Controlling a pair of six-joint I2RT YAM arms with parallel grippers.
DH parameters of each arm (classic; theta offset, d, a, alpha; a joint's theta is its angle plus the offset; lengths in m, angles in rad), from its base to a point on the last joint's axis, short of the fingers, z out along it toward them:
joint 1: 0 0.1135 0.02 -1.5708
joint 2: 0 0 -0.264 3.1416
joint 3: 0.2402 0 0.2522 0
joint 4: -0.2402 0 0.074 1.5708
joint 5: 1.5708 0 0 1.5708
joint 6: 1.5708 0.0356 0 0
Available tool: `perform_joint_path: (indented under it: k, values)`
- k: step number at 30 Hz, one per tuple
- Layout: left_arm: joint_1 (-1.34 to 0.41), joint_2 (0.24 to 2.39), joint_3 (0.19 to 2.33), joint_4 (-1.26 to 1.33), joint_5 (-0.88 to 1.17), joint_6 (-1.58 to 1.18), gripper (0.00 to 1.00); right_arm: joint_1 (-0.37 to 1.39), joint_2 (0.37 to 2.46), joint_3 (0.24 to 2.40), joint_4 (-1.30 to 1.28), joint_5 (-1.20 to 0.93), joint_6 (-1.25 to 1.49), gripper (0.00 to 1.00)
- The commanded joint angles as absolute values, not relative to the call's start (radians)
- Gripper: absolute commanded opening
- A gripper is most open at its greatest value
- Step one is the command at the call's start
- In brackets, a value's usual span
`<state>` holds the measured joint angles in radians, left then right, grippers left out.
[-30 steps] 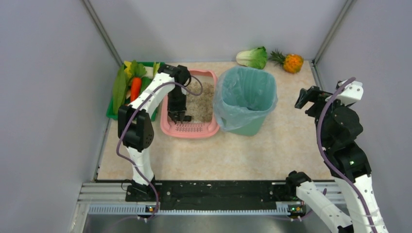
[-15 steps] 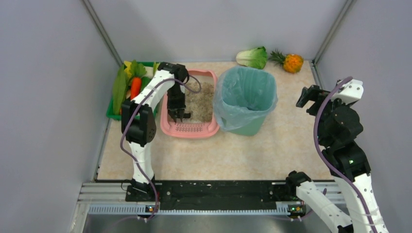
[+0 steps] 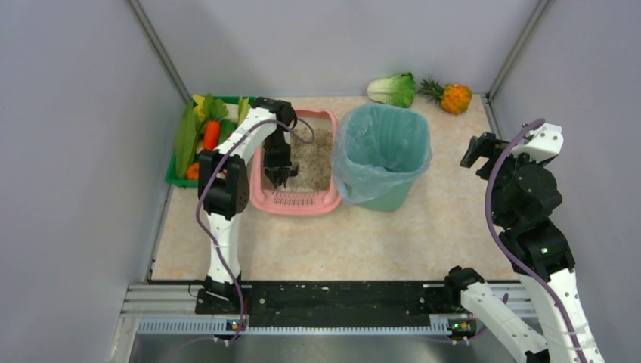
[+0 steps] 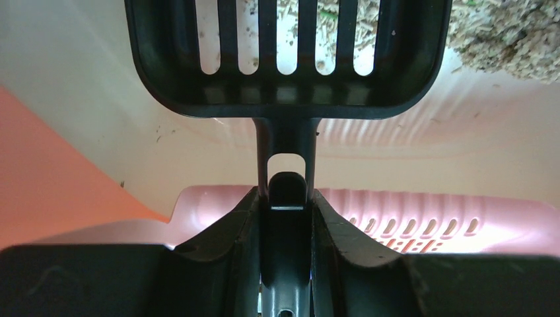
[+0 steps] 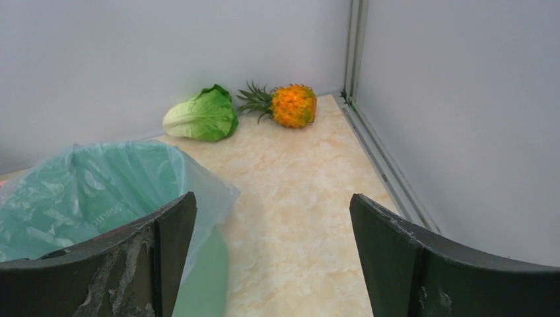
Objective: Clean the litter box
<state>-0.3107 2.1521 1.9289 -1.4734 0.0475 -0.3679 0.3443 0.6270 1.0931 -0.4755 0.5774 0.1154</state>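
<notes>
LOC: litter box [image 3: 296,201] upper centre-left, just beside bin [image 3: 387,198] | JAWS: left jaws clenched on scoop [image 4: 287,59] handle; right jaws released | RISK: scoop may tilt carrying litter [image 3: 314,155] across; granules could scatter onto table [image 3: 363,242]

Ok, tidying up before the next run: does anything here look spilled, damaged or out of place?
Nothing obvious shows spilled on the table around the litter box. A lettuce and a pineapple lie loose by the back wall, away from the green crate, and the right gripper has scuffed finger pads.
</notes>
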Motion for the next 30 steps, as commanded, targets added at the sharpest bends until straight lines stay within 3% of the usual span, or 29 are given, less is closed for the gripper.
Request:
perform_joint_path:
  k: [1, 30]
  values:
    - [-0.297, 2.189, 1.992, -1.404, 0.029, -0.36, 0.0, 0.353, 0.635, 1.096, -0.431, 0.585, 0.113, 0.86]
    - [-0.29, 2.208, 1.889, -1.095, -0.059, -0.287, 0.0, 0.354, 0.622, 1.099, -0.428, 0.585, 0.115, 0.87]
